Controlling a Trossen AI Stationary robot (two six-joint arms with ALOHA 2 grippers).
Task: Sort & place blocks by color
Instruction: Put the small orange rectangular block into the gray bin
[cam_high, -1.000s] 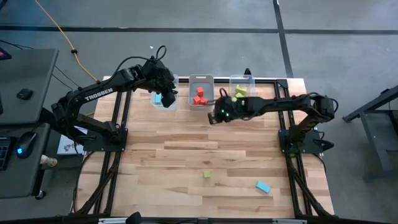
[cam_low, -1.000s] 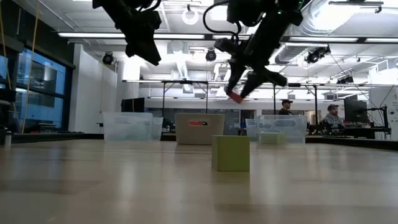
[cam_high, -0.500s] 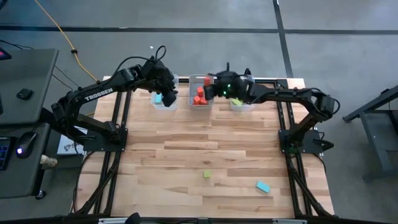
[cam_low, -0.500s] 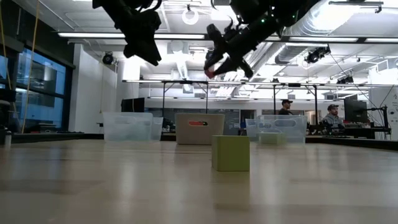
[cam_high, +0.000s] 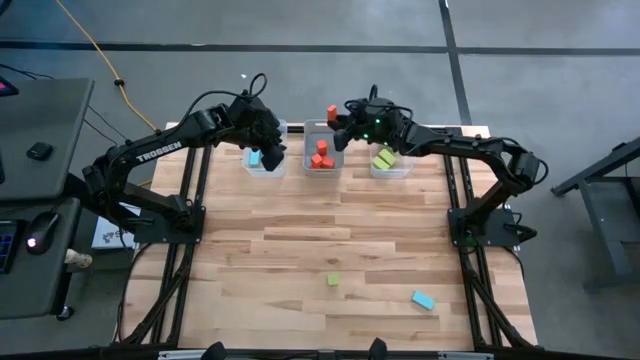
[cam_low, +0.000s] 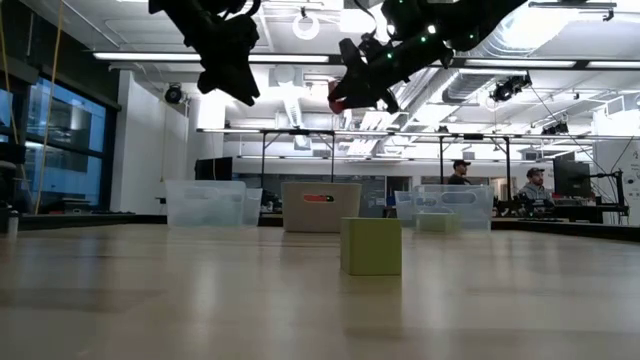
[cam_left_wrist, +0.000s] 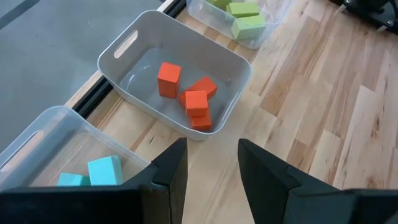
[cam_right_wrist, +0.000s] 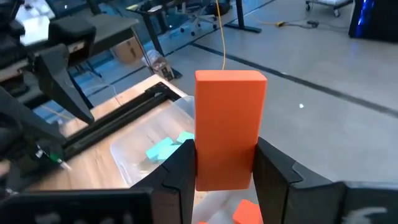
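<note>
From my seat the light is even and bright, coming from ceiling strips (cam_low: 300, 57) that glare white in the low view. The near counter (cam_low: 200, 310) is blurred there, with a soft sheen. Overhead, shadows under the arms are faint. My wrist views look sharp, pincer fingers (cam_left_wrist: 264, 177) dark.
</note>
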